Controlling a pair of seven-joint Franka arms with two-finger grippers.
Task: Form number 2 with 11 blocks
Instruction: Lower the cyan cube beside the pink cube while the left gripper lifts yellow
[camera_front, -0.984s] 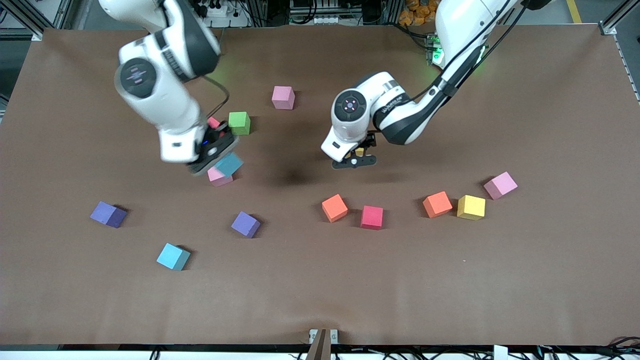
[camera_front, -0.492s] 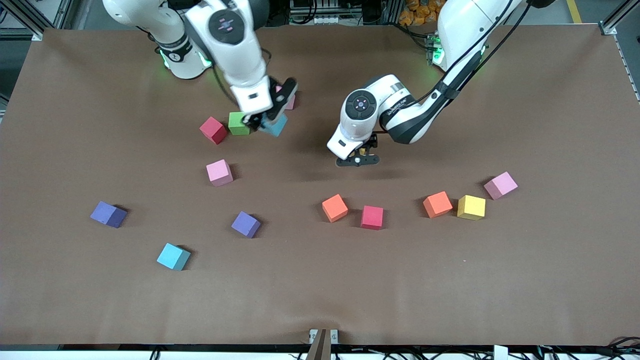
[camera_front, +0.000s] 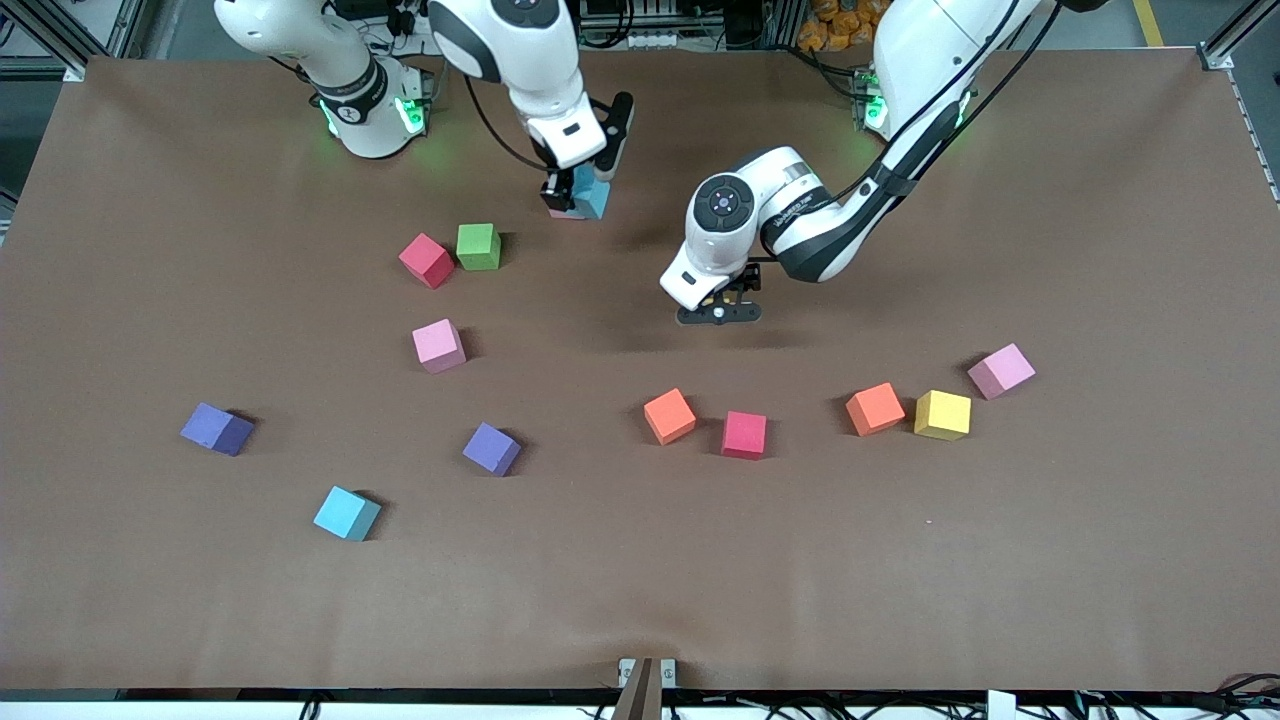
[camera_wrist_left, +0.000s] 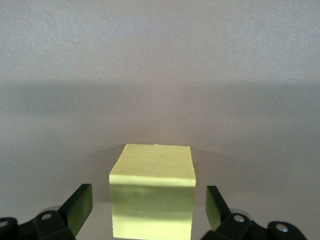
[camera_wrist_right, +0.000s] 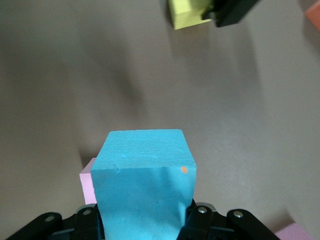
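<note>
- The loose blocks (camera_front: 437, 346) lie scattered across the tabletop (camera_front: 150, 600), none adjoining, so by my reading the number 2 is barely begun.
- The right end effector (camera_front: 577, 190) grips a cyan block (camera_wrist_right: 143, 182) just above a pink block (camera_wrist_right: 87, 186), apparently to seat it alongside.
- The left end effector (camera_wrist_left: 148, 204) hangs low, jaws wide, straddling a yellow block (camera_wrist_left: 152, 190), likely poised to grasp.

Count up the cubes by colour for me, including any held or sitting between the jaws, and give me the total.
pink cubes: 3
cyan cubes: 2
yellow cubes: 2
orange cubes: 2
purple cubes: 2
red cubes: 2
green cube: 1
Total: 14
</note>
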